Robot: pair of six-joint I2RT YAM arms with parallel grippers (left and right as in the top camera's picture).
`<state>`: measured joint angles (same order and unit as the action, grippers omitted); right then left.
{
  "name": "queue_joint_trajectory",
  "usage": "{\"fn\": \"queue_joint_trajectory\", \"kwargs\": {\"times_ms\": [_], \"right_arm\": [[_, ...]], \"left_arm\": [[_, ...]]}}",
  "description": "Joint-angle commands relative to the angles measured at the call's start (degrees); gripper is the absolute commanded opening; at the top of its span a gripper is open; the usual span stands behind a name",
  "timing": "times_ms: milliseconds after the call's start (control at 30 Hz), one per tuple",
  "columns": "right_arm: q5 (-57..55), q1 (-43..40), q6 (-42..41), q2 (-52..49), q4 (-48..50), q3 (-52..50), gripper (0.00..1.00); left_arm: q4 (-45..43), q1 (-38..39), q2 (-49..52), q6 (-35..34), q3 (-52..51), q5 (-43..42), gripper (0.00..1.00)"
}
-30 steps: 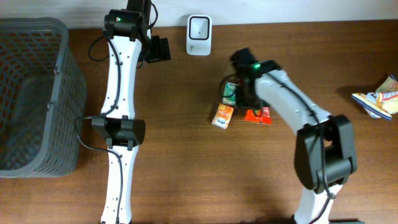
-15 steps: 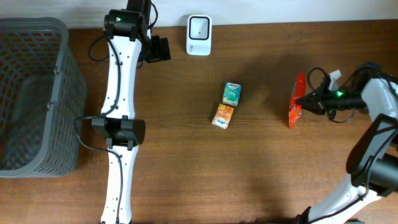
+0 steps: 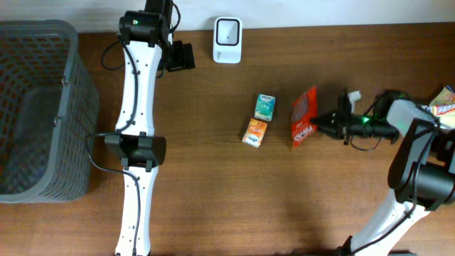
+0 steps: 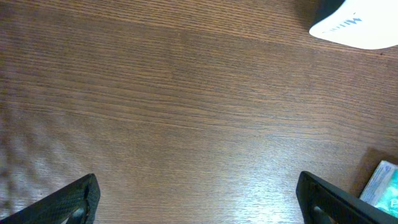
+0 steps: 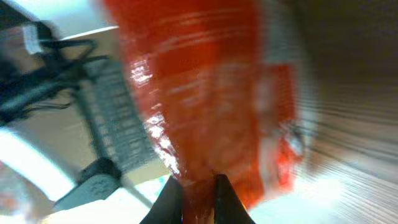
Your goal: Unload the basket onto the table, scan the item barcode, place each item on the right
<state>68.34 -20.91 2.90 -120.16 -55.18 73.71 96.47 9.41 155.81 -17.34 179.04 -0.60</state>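
A red snack packet [image 3: 304, 115] hangs just right of the table's middle, held at its right edge by my right gripper [image 3: 319, 122]. In the right wrist view the packet [image 5: 211, 93] is a blurred red mass, and my right gripper [image 5: 199, 198] is shut on its lower edge. The white barcode scanner [image 3: 227, 30] stands at the back edge; its corner [image 4: 360, 22] shows in the left wrist view. My left gripper [image 3: 183, 57] hovers left of the scanner. It [image 4: 199, 205] stands wide open over bare wood with nothing between its fingers.
A green packet [image 3: 264, 107] and an orange packet [image 3: 255, 132] lie just left of the red one. The green packet's corner [image 4: 380, 183] shows in the left wrist view. A grey mesh basket [image 3: 35, 107] fills the far left. More wrapped items [image 3: 434, 112] lie at the right edge.
My right arm lifted the red packet from beside the other two, swung it far right, then brought it back left. The packet turned a little less edge-on but is still steeply tilted. The left arm stayed still.
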Motion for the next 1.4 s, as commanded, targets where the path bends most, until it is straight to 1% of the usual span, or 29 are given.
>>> {"fn": "queue_joint_trajectory", "kwargs": {"times_ms": [0,33,67,100,200,267,333,367,400,433,500,533,600,633,667,700,767,833,933,1067,1133,1267,1333,1367], "right_arm": [[-24.46,-1.81,-7.76,0.66,0.31,0.70,0.11],[-32.15,-2.54,-8.41,0.87,-0.81,1.46,0.15],[-37.86,-3.17,-9.35,1.20,-2.73,2.54,0.21],[-41.05,-3.56,-9.38,1.51,-4.90,3.96,0.25],[-46.23,-3.04,-9.16,2.16,-15.85,13.42,0.27],[-49.75,-0.96,-9.16,2.16,-22.62,20.72,0.28],[-51.25,2.82,-8.83,2.16,-26.69,25.62,0.37],[-51.49,5.81,-7.65,2.16,-26.93,26.21,0.46],[-53.24,8.07,-7.69,2.05,-26.80,26.10,0.50],[-55.30,10.12,-8.02,1.92,-26.29,25.66,0.49],[-60.57,14.01,-12.57,1.81,-24.50,23.87,0.49],[-63.45,16.09,-14.95,1.77,-22.95,22.25,0.41],[-64.35,18.62,-16.57,1.77,-19.98,19.43,0.20],[-64.32,19.50,-17.09,1.77,-18.53,17.92,0.12],[-64.43,20.17,-18.05,1.77,-16.98,15.96,0.07],[-64.54,20.33,-18.43,1.77,-15.91,14.53,0.04],[-64.46,20.31,-18.99,1.77,-14.58,11.98,0.04],[-64.26,20.46,-19.93,1.81,-15.63,12.17,0.04],[-64.28,20.48,-19.93,1.84,-22.38,15.82,0.04],[-65.57,21.14,-19.71,1.81,-24.85,16.70,0.04],[-66.49,21.64,-19.71,1.81,-21.90,14.62,0.05],[-66.47,21.81,-21.27,1.79,-11.65,6.69,0.05],[-66.42,21.81,-23.19,1.81,-10.58,4.37,0.04],[-66.42,21.81,-23.19,1.86,-11.26,4.90,0.04]], "left_arm": [[0.04,0.15,-0.17,0.31,0.24,0.42,0.99],[0.04,0.15,-0.17,0.31,0.24,0.42,0.99],[0.04,0.15,-0.17,0.31,0.24,0.42,0.99],[0.04,0.15,-0.17,0.31,0.24,0.42,0.99],[0.04,0.15,-0.17,0.31,0.24,0.42,0.99],[0.02,0.15,-0.17,0.31,0.24,0.42,0.99],[0.04,0.15,-0.17,0.31,0.24,0.44,0.99],[0.04,0.15,-0.17,0.31,0.24,0.42,0.99],[0.04,0.15,-0.17,0.31,0.24,0.42,0.99],[0.02,0.15,-0.17,0.31,0.24,0.42,0.99],[0.04,0.15,-0.17,0.31,0.24,0.42,0.99],[0.04,0.15,-0.17,0.31,0.24,0.42,0.99],[0.02,0.15,-0.17,0.31,0.24,0.42,0.99],[0.04,0.15,-0.17,0.31,0.24,0.42,0.99],[0.04,0.15,-0.17,0.31,0.24,0.42,0.99],[0.04,0.15,-0.17,0.31,0.24,0.42,0.99],[0.04,0.15,-0.17,0.31,0.24,0.42,0.99],[0.04,0.15,-0.17,0.31,0.24,0.42,0.99],[0.04,0.15,-0.17,0.31,0.24,0.42,0.99],[0.04,0.15,-0.17,0.31,0.24,0.42,0.99],[0.04,0.15,-0.17,0.31,0.24,0.42,0.99],[0.04,0.15,-0.17,0.31,0.24,0.42,0.99],[0.02,0.15,-0.17,0.31,0.24,0.42,0.99],[0.04,0.15,-0.17,0.31,0.24,0.44,0.99]]}}
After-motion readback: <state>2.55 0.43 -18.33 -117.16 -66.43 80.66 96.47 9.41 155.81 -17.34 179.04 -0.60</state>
